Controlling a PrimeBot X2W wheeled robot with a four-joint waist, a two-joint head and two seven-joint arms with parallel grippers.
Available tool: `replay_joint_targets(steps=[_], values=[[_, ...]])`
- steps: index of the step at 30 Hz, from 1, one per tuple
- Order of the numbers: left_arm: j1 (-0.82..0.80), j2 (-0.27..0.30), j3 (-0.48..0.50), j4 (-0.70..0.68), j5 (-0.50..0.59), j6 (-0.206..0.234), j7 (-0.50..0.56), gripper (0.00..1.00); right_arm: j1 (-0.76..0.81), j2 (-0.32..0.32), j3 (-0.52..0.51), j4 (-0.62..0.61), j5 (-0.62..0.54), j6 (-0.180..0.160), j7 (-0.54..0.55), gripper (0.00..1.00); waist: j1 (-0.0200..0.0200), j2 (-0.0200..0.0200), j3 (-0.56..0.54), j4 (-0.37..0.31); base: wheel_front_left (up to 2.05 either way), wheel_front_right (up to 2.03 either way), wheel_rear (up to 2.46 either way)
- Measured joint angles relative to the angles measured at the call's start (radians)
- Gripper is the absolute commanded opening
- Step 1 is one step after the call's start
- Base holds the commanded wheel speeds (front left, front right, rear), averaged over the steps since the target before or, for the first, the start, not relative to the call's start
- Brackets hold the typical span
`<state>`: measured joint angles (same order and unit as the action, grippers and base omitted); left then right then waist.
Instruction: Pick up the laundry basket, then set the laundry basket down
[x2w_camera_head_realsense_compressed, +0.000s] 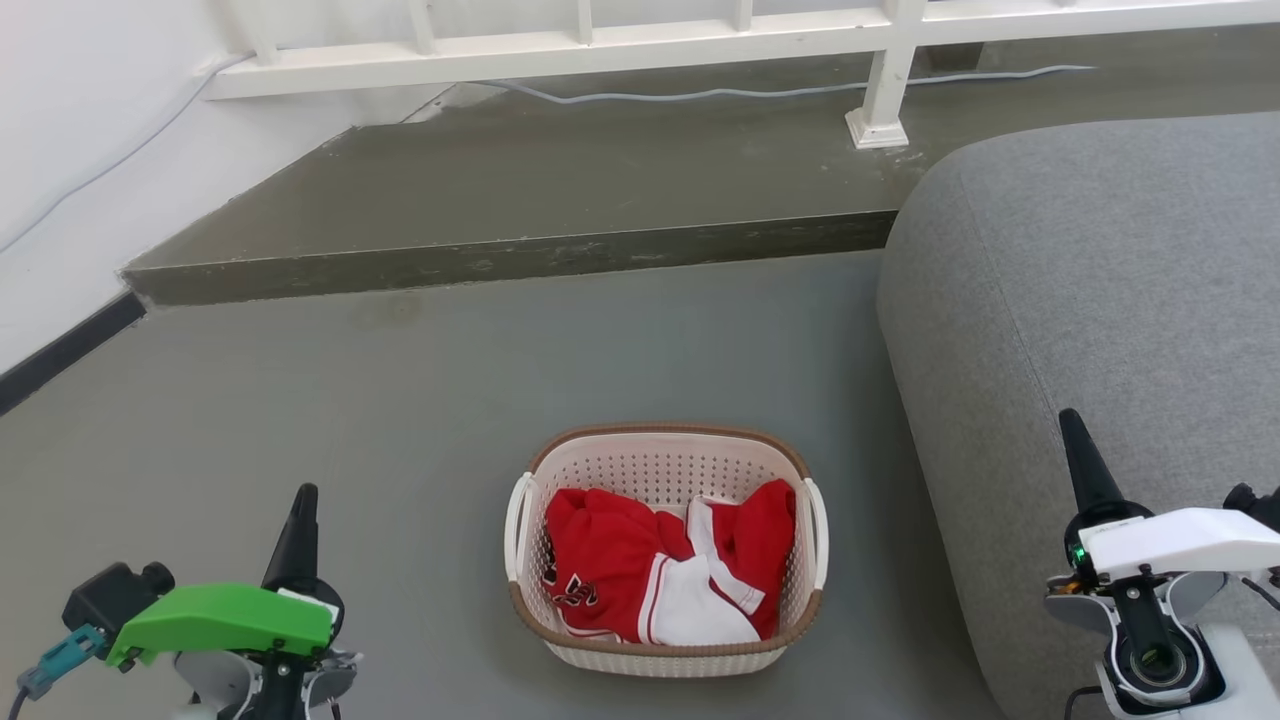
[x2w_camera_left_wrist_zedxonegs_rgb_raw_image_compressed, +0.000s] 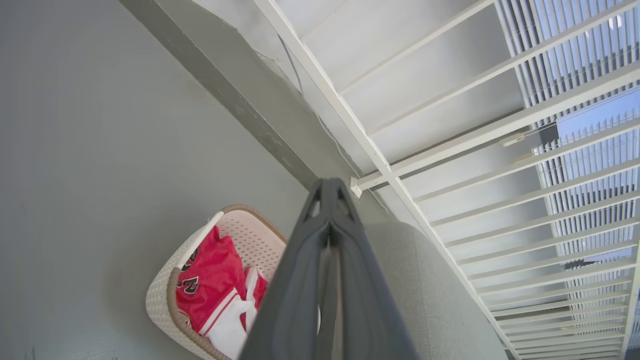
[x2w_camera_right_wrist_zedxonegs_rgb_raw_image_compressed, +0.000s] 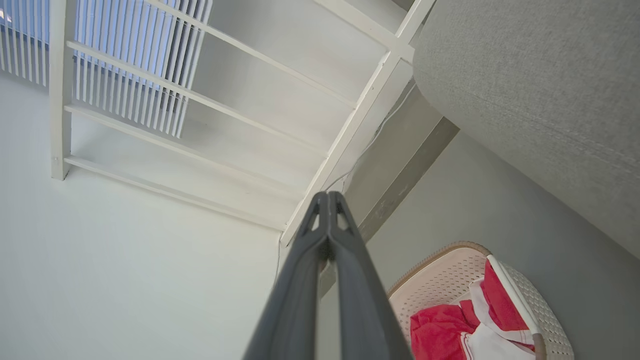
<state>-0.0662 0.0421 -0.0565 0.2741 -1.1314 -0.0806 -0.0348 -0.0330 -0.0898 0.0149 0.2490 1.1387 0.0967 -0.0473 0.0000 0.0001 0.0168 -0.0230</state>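
A: Quick, where's the laundry basket?

B: On the floor, upright, near the grey sofa but not touching it. It sits to the sofa's left w/ a strip of floor between. Red & white jersey crumpled inside.

A: Left gripper?

B: On the far side of the basket from the sofa, well apart from both, above the floor. Its fingers are pressed together, tips meeting, nothing in them.

A: Right gripper?

B: Over the sofa's front edge, w/ the basket off to its left. Fingers are closed tight, empty.

A: Anything else nearby?

B: A raised step runs up to the sofa's far corner, beyond the basket. A white railing stands on it, & a pale cable lies along its foot.
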Motion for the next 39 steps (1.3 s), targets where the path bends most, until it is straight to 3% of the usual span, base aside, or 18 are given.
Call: replay_joint_targets(steps=[39], values=[[0.000,0.000,0.113,0.002,-0.417,-0.035,0.121,0.00,-0.021,0.030,-0.111,0.023,0.415,0.017,0.119,0.00,0.0000,-0.0001,-0.012,0.020,0.00,0.00,0.00]])
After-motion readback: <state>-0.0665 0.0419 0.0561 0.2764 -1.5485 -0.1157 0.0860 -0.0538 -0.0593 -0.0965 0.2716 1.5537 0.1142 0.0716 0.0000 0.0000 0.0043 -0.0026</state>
